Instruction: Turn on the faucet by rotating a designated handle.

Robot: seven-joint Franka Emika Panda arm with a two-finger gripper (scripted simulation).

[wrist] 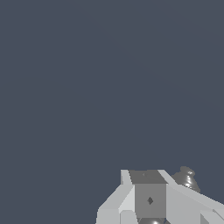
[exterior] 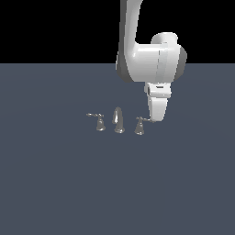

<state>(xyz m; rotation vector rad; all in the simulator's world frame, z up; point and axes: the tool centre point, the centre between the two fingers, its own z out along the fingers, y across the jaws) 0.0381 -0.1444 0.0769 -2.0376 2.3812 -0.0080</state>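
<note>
The tiny chrome faucet stands on the grey floor in the exterior view: a curved spout (exterior: 118,120) between two cone-based lever handles. The twin handle (exterior: 98,122) on the exterior view's left has its lever pointing left. The leaning handle (exterior: 140,125) is on the exterior view's right, with its thin lever reaching toward my gripper (exterior: 156,118). The gripper hangs tips down just beside that lever's end, touching or nearly so. In the wrist view the fingers (wrist: 148,199) lie together with no gap, and a chrome part of the handle (wrist: 187,178) shows right beside them.
The flat grey floor (exterior: 55,183) spreads all around the faucet. The white arm (exterior: 151,59) comes down from above, behind the right handle. Nothing else stands on the floor.
</note>
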